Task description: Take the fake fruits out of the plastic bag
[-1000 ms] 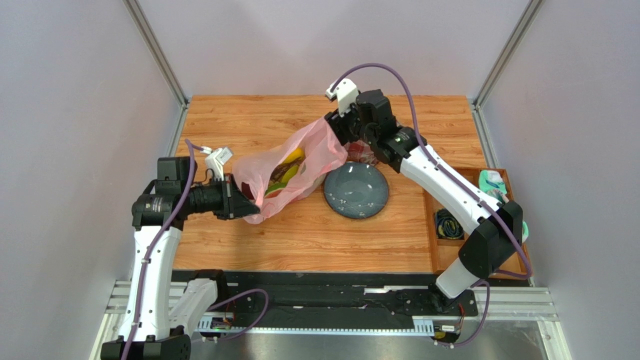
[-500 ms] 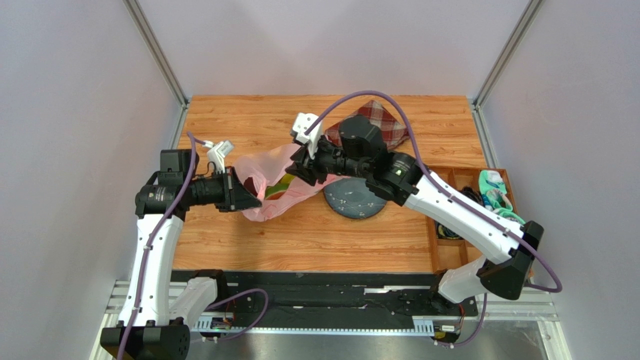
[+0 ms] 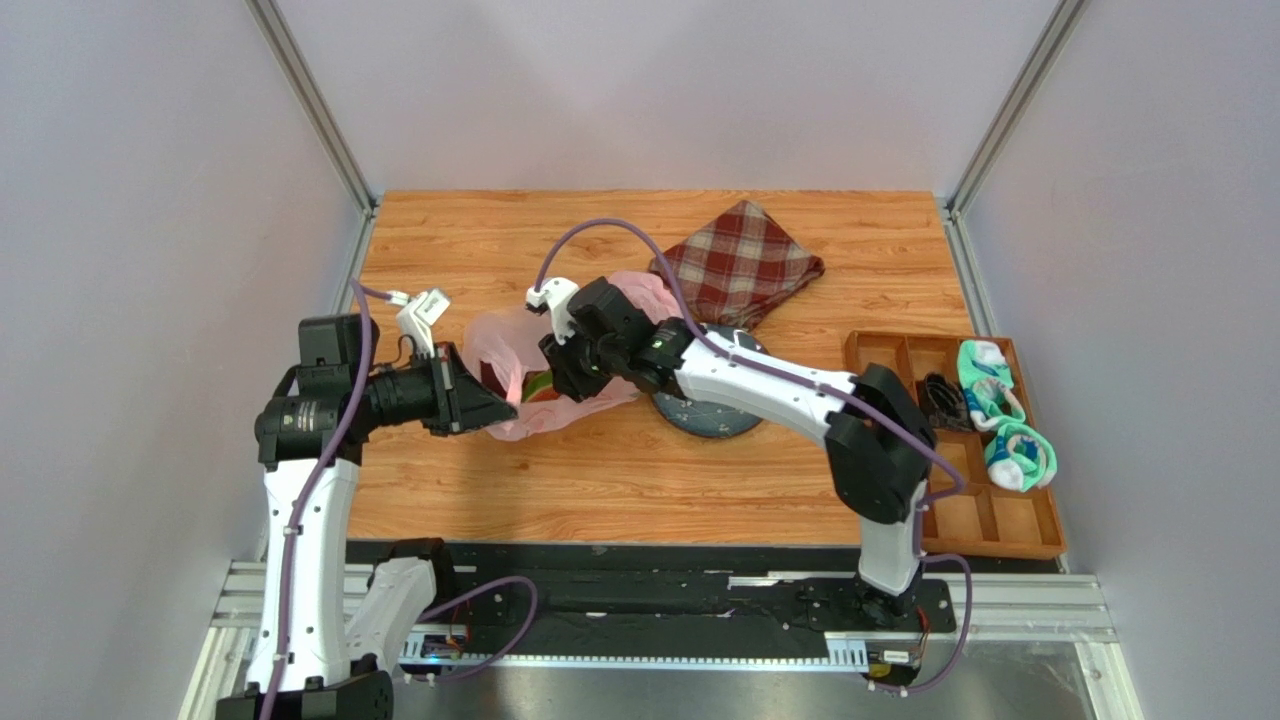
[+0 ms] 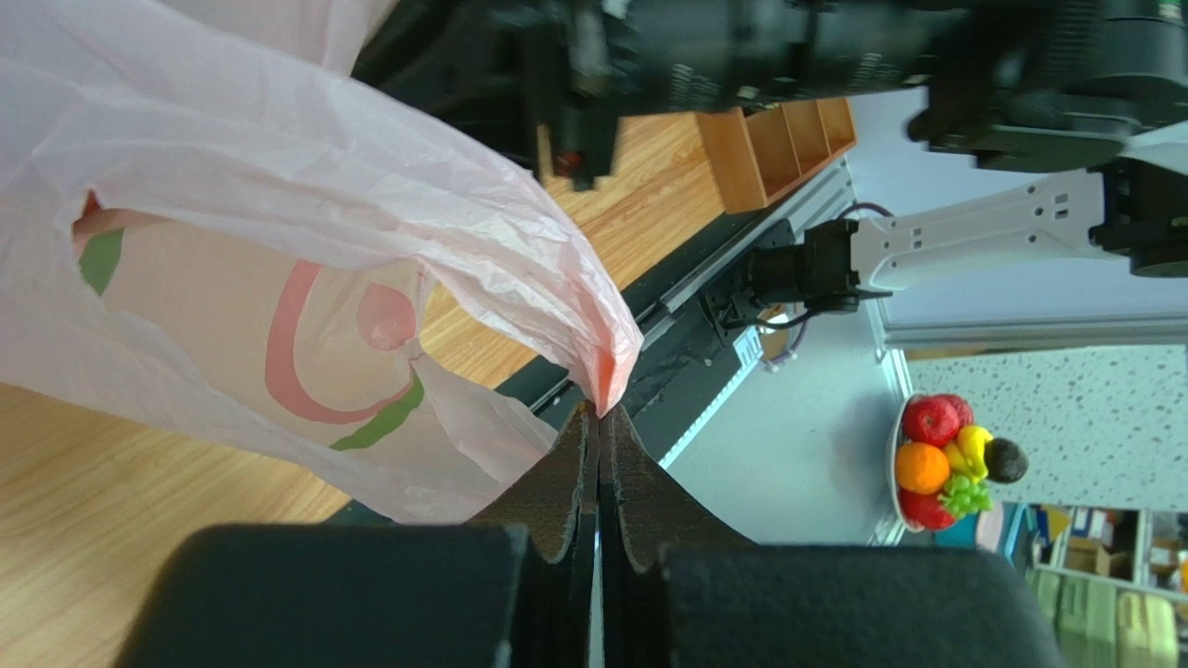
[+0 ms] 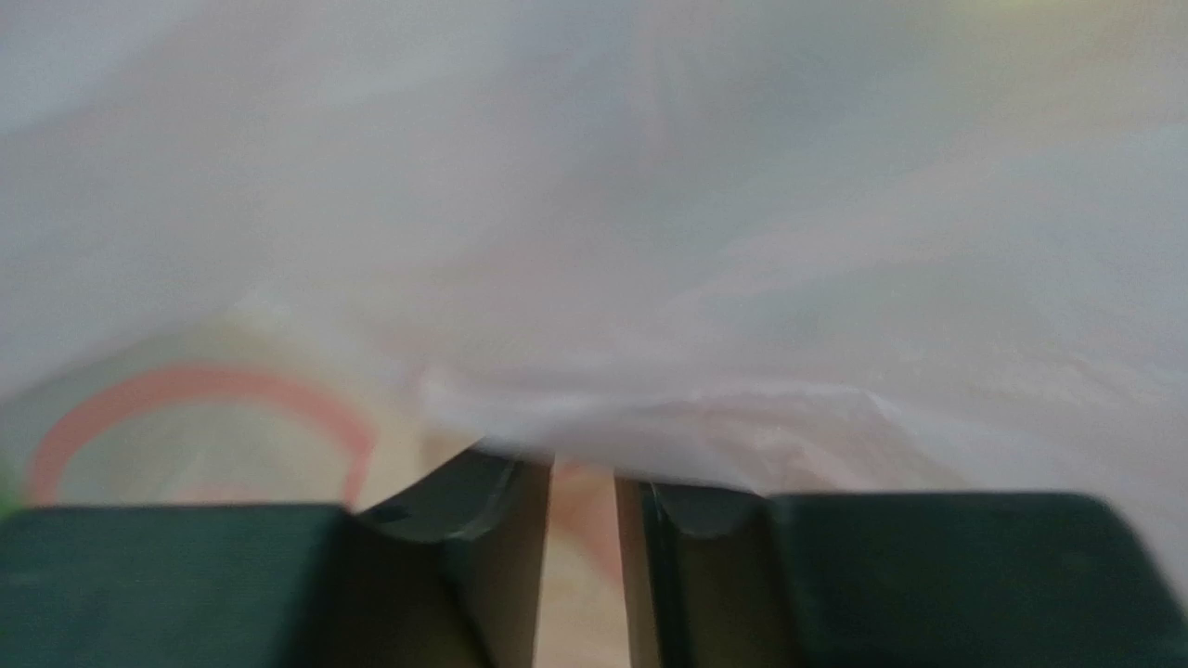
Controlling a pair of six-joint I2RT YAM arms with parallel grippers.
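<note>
Overhead, the plastic bag [image 3: 508, 357] sags on the tabletop [image 3: 451, 240] beside the plate [image 3: 706, 422], with free room to the left. At the left wrist, the left fingers [image 4: 600, 425] are clamped on a bag corner, and a hard pull could tear the film. At the right wrist, the right fingers [image 5: 583, 484] are nearly closed, their hold unclear. Fruits tipped out of the bag might roll off the near edge.

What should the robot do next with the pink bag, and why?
Probably close the right end effector on the fold of plastic bag lying across its slightly parted fingertips. The left end effector pinches an edge of it shut, so a second grip could spread the mouth open.
</note>
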